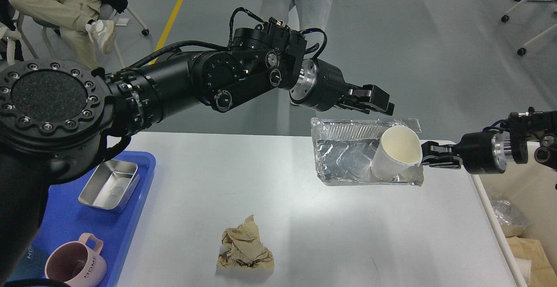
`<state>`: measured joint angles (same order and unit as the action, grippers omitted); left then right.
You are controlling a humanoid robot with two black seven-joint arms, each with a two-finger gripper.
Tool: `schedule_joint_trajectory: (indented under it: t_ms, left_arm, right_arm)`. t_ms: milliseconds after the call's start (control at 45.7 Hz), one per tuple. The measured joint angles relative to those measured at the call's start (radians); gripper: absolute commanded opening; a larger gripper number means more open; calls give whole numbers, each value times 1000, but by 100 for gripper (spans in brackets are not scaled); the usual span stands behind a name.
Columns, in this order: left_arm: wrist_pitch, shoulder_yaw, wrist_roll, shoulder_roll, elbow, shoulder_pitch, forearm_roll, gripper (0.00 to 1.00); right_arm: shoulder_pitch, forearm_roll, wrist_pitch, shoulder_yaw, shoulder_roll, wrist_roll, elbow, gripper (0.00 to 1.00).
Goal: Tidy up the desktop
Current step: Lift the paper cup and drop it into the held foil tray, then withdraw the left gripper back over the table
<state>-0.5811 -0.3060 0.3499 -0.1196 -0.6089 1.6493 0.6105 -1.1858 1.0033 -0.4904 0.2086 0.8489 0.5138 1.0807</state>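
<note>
The worktop fills the lower middle of the view. At 3 o'clock the right gripper is clamped on the edge of a foil tray with a paper cup lying in it. At 1 o'clock the left gripper hovers above the tray's far rim; I cannot tell whether its fingers are apart. A crumpled brown paper sits at 6 o'clock, a blue tray at 8.

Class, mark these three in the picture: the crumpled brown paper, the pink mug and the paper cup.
crumpled brown paper [246,245], head view, middle of the wad
pink mug [75,264], head view, its inside
paper cup [399,145], head view, its inside
</note>
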Motion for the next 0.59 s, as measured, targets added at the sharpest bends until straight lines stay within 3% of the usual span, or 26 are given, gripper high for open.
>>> schedule_joint_trajectory:
  t_ms: [219, 394, 591]
  left_arm:
    - [4, 2, 3, 17, 0, 4, -2, 79]
    - [-15, -28, 0, 117, -14, 4, 4, 80]
    - [-3, -150, 3, 283, -77, 0, 35, 80]
  right_arm:
    - [-6, 0, -3, 19, -1, 1, -2, 0]
    - [-6, 0, -3, 24, 2, 1, -2, 0]
    - [-7, 1, -2, 41, -1, 2, -2, 0]
